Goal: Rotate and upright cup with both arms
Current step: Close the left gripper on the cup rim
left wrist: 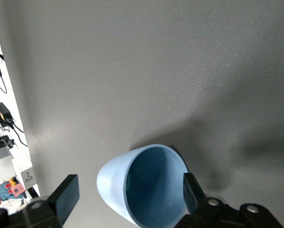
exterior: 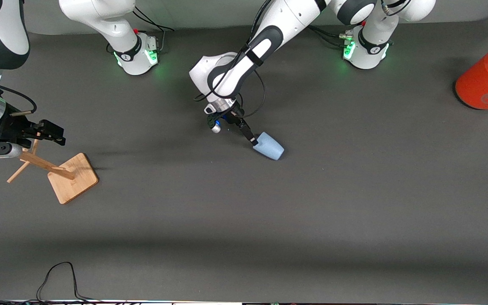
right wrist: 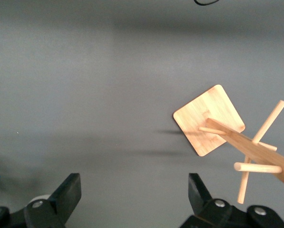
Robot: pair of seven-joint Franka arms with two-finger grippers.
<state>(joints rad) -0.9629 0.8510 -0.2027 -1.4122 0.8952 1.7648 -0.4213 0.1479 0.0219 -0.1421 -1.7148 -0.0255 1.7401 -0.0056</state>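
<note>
The pale-blue cup (exterior: 270,146) lies on its side on the grey table, right at the left arm's end. Its open mouth (left wrist: 156,190) faces my left wrist camera. My left gripper (exterior: 256,142) is low at the cup's rim and open, straddling the mouth (left wrist: 130,194). One finger (left wrist: 191,192) stands right against the rim, while the other finger (left wrist: 67,195) is well apart from the cup's wall. My right gripper (exterior: 56,134) waits open and empty (right wrist: 132,194) above the table at the right arm's end.
A wooden peg stand (exterior: 73,178) with a square base (right wrist: 209,119) stands beside the right gripper. A large orange-red can (exterior: 486,79) stands well to the left of the left arm. A black cable (exterior: 57,275) loops along the table's edge nearest the front camera.
</note>
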